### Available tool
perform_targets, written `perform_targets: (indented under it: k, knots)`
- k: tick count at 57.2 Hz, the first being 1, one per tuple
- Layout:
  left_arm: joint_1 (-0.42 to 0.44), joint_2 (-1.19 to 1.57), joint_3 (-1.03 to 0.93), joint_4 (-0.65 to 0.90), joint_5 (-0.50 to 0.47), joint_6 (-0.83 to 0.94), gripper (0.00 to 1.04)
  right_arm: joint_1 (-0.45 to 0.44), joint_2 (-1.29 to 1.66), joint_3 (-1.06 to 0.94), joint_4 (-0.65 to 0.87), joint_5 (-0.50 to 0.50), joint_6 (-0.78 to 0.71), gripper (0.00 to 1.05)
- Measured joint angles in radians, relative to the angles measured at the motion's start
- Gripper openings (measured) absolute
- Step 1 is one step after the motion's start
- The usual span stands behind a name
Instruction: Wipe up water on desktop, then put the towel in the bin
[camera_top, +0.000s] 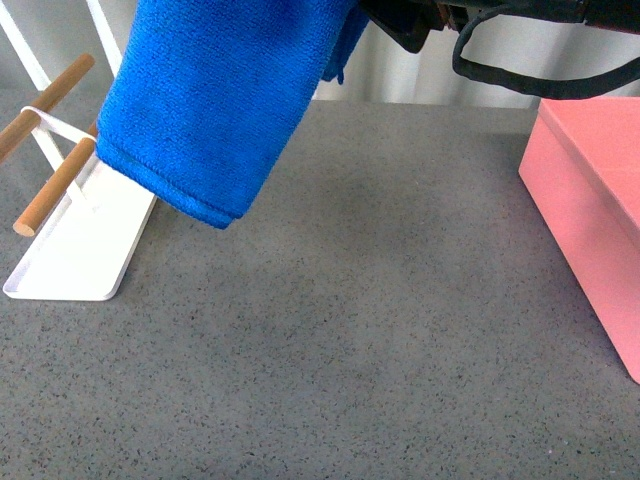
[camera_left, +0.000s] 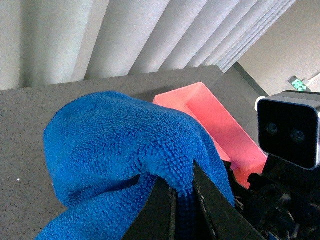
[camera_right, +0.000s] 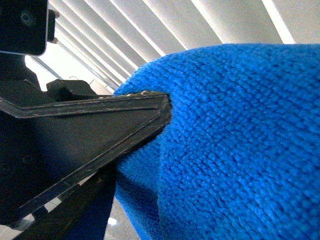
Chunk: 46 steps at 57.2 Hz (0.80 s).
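One broad worktop (camera_top: 400, 350) carries the bin (camera_top: 600, 190) at right; over its far left hangs the towel (camera_top: 220, 100), seemingly soft, light, floppy, best pinched at a fold; left tool (camera_left: 181, 184) clamps it, right tool (camera_right: 162, 114) touches it, grip unclear.

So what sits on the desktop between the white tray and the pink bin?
Nothing: in the front view the desktop between tray and bin is bare. The towel hangs above it, near the tray.
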Motion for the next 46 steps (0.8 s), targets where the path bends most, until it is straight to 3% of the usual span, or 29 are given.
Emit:
perform_targets:
  k: [21,28,46]
  knots:
    - [0.000,0.000,0.000,0.000,0.000,0.001,0.04,0.007,-0.002,-0.020,0.041,0.016,0.003,0.08]
    - [-0.001,0.000,-0.001,0.000,0.001,0.001,0.07,0.005,-0.010,-0.031,0.032,0.031,-0.003,0.06]
    - [-0.011,0.000,-0.002,0.000,0.016,0.001,0.59,-0.034,-0.034,-0.077,0.011,0.033,-0.016,0.06]
